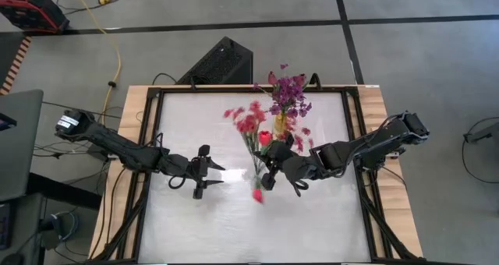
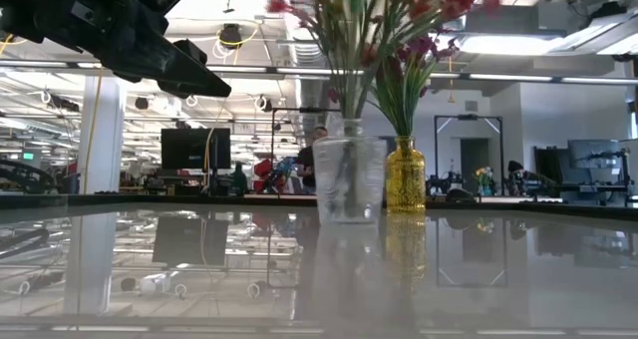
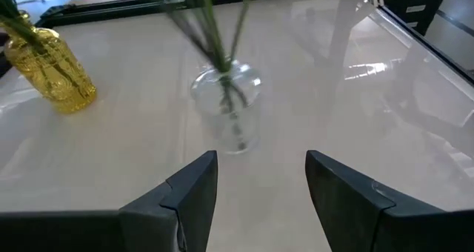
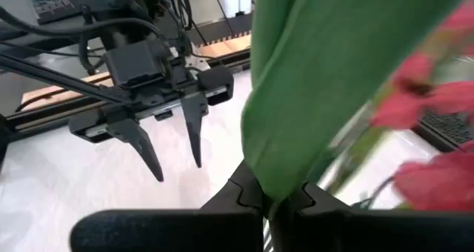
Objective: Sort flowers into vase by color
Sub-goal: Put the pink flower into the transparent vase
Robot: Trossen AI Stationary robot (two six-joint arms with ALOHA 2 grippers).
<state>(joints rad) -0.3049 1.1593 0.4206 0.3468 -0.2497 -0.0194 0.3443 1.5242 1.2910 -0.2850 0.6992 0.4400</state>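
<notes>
Between the right gripper's (image 4: 270, 200) pressed-together jaws, a red flower's (image 1: 258, 193) green stem is pinched, just beside the clear vase (image 3: 227, 107). Left gripper (image 3: 261, 185) hovers, jaws spread, facing that vase; yellow vase (image 3: 53, 70) farther off.

An open robotics lab: ceiling strip lights (image 2: 558, 77), monitors (image 2: 194, 148) and other rigs (beyond the table (image 2: 319, 279)).

The right gripper (image 4: 270, 200) is clamped shut on a flower stem, whose broad green leaf (image 4: 326, 81) rises directly from between the fingers and fills the middle of the view. Red blossoms (image 4: 437, 141) show beside the leaf. Farther off, the left gripper (image 4: 172, 154) hangs above the white table (image 4: 44, 189), its two dark fingers spread apart and pointing down.
</notes>
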